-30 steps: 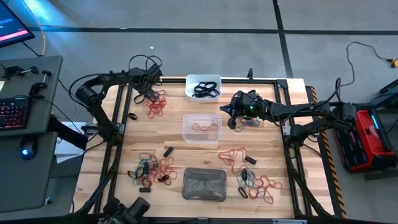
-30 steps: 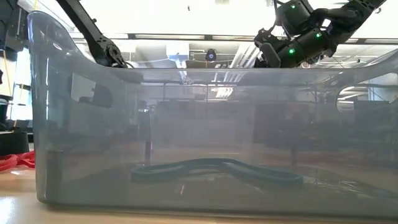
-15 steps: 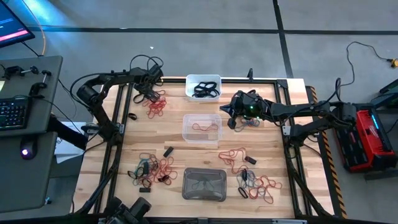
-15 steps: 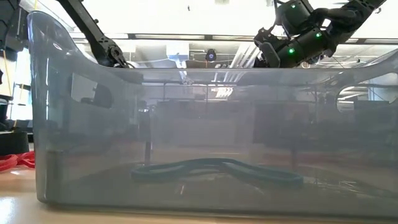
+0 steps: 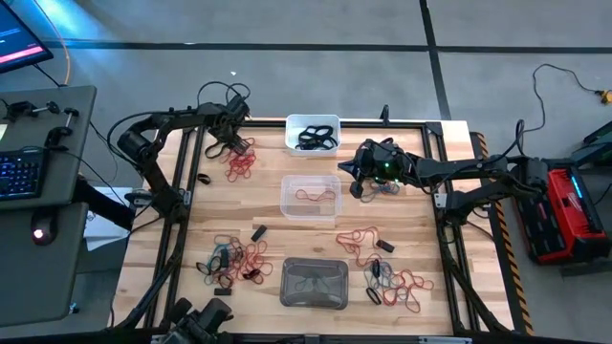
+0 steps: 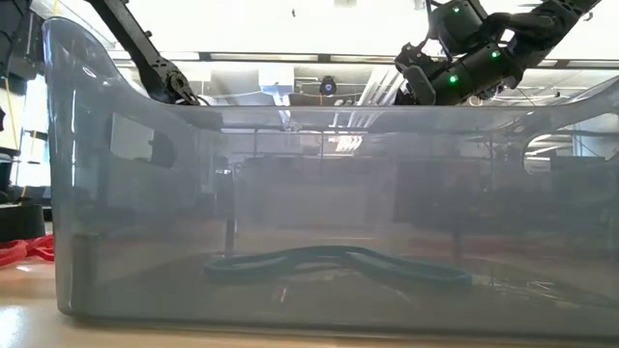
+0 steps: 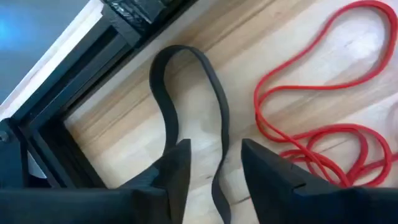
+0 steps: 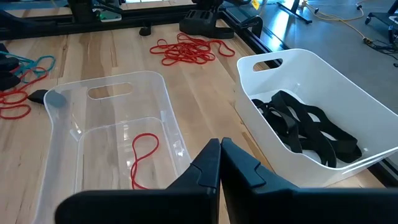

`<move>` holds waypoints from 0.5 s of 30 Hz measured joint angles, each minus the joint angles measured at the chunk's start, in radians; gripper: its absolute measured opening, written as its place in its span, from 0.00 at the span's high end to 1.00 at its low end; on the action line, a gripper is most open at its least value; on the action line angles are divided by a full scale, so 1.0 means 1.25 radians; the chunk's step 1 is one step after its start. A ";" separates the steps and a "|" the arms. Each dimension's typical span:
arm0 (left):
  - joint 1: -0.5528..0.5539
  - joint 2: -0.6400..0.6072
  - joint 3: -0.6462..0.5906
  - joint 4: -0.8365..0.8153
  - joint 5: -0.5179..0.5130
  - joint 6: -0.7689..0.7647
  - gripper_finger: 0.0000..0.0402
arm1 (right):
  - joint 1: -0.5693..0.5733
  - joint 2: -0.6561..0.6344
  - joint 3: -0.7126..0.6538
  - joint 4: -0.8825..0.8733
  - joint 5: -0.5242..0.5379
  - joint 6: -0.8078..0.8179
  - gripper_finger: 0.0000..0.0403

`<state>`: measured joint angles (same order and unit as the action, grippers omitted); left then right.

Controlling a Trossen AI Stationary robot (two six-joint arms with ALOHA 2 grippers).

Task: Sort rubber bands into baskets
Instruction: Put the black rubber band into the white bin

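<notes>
My left gripper (image 5: pixel 226 143) points down at the table's far left corner, open, beside a pile of red rubber bands (image 5: pixel 239 162). In its wrist view the fingers stand on either side of a black rubber band (image 7: pixel 186 87) lying flat on the wood, with red bands (image 7: pixel 311 124) close by. My right gripper (image 8: pixel 219 158) is shut and hangs above the gap between the clear basket (image 8: pixel 112 143), which holds one red band, and the white basket (image 8: pixel 323 93), which holds black bands. The grey basket (image 5: pixel 314 283) at the near edge holds a teal band (image 6: pixel 329 261). My left gripper comes from above with its fingers astride the near end of the black band's loop (image 7: pixel 219 180). One strand runs up to a fingertip (image 7: pixel 177 165); whether it touches I cannot tell. The band lies flat on the table.
More mixed bands lie near left (image 5: pixel 234 260), near right (image 5: pixel 392 282), mid right (image 5: pixel 361 239) and under my right arm (image 5: pixel 387 188). The table's black frame rail (image 7: pixel 74 106) runs just beyond the black band.
My left gripper has tipped a little where it stands over the far left corner. My right arm has kept still.
</notes>
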<state>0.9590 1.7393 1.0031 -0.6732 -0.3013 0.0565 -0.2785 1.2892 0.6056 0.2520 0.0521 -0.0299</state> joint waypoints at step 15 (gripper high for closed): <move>-0.006 0.032 0.000 0.047 0.057 0.035 0.82 | 0.001 0.000 0.000 0.000 -0.001 0.022 1.00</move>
<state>0.9516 1.7791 1.0031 -0.6143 -0.2298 0.1005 -0.2779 1.2892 0.6056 0.2516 0.0503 -0.0020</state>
